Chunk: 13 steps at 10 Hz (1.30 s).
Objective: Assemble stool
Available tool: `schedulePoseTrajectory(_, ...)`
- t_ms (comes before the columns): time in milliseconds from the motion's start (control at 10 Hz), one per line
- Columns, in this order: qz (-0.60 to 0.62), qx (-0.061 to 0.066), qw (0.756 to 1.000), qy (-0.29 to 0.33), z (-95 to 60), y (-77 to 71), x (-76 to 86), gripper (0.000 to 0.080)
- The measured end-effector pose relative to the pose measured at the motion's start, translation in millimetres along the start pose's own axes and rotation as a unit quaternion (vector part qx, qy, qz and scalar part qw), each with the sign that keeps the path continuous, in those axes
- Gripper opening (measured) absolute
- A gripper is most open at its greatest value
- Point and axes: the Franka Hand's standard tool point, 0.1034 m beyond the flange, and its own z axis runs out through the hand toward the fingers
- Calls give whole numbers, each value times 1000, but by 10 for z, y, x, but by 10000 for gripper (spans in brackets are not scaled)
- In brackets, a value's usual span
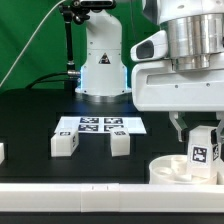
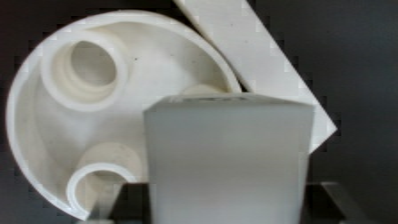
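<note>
The end effector [image 1: 200, 134] is clenched on an upright leg [image 1: 204, 152], holding it over the round seat [image 1: 168, 170] at the exterior view's right end of the bench [image 1: 30, 120]. If the leg comes down off-centre from a socket [image 2: 86, 62], it could catch the rim, twist in the grip or push the seat aside. Only the wrist view shows the sockets clearly. Only the exterior view shows the leg's height and a spare leg [image 1: 65, 143] near the marker board [image 1: 98, 125].
</note>
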Motion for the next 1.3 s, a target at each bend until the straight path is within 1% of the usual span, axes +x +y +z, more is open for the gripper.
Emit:
schedulePoseTrajectory(200,59,2,998,-2,0,4,4,338)
schedulePoseTrajectory(300,111,10,994,-5,2,13,18,338)
schedulePoseTrajectory(400,177,16,984,-12,6,10,7,338)
schedulePoseTrajectory(500,210,17,977,-15,9,1,-10,338)
schedulePoseTrajectory(600,260,24,965,-23,11,6,-3,338)
schedulePoseTrajectory(700,308,41,950,-27,6,15,18,338)
schedulePoseTrajectory(800,366,62,928,-27,-3,26,25,338)
schedulePoseTrajectory(900,413,72,908,-31,-11,14,2,338)
schedulePoseTrajectory(1300,503,68,860,-43,8,2,-42,340)
